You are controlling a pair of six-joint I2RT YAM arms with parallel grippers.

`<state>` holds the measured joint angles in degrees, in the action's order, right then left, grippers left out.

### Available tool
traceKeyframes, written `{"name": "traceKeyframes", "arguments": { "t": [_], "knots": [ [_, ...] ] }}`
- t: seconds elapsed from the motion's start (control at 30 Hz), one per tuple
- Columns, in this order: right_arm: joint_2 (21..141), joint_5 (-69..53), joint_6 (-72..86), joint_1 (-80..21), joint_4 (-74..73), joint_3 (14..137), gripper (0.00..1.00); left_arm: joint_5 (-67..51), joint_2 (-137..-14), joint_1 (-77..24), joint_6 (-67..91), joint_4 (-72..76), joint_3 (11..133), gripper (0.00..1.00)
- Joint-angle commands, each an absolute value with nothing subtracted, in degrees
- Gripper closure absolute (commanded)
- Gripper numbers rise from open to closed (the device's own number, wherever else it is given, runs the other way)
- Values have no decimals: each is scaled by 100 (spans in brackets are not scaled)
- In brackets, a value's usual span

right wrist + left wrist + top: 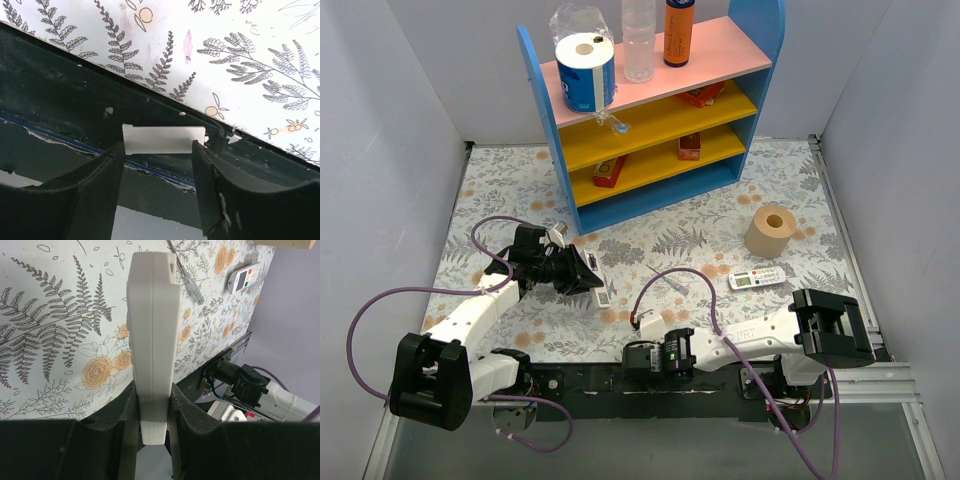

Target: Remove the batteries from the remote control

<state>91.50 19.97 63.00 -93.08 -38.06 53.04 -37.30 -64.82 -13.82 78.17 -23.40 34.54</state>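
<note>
The left tool is narrow. Its black padded fingers clamp the flat sides of the remote control, a smooth white plastic slab held on its thin edge over the flower-printed tabletop. The right tool stands half wide, with a small flat white plate between its matte fingers, over the black rail. Whether they press it, I cannot tell.
</note>
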Motion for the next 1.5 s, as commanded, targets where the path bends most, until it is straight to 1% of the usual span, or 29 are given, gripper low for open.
{"name": "traceKeyframes", "arguments": {
  "t": [0.0, 0.27, 0.4, 0.47, 0.5, 0.57, 0.7, 0.73, 0.83, 0.97, 1.07, 1.17, 1.47],
  "knots": [
    [8895, 2329, 6293, -9316, -4113, 5431, 45, -3753, -6311, -1354, 7761, -2320, 3481, 100],
    [8701, 2522, 6065, -9088, -4307, 5537, 45, -3709, -6337, -1354, 7778, -2312, 3472, 100],
    [8587, 2496, 5837, -9070, -4158, 5485, 38, -3691, -6354, -1354, 7770, -2312, 3489, 100],
    [8517, 2418, 5355, -9062, -3730, 5319, 36, -3691, -6354, -1354, 7770, -2338, 3498, 100],
    [8369, 2347, 4787, -9079, -3518, 5222, 36, -3674, -6354, -1345, 7761, -2338, 3489, 100],
    [8184, 2128, 4213, -9079, -3157, 4915, 34, -3683, -6372, -1354, 7761, -2338, 3489, 100],
    [7578, 2198, 3228, -9088, -2893, 4676, 31, -3674, -6372, -1354, 7761, -2338, 3489, 100],
    [7472, 2110, 2677, -9088, -2726, 4615, 31, -3674, -6372, -1354, 7769, -2338, 3489, 100],
    [7190, 1794, 1745, -9114, -2365, 4369, 30, -3656, -6372, -1354, 7778, -2303, 3489, 100],
    [7207, 1767, 1023, -9149, -2382, 4377, 29, -3656, -6398, -1354, 7752, -2303, 3507, 100],
    [7233, 1452, 381, -9167, -2031, 4254, 29, -3630, -6495, -1354, 7691, -2355, 3586, 100],
    [7303, 1380, 62, -9246, -1881, 4236, 28, -3691, -6618, -1345, 7690, -2364, 3595, 100],
    [7936, 1108, -1300, -9536, -2223, 4351, 28, -3700, -6785, -1196, 7603, -2452, 3709, 100]
  ]
}}
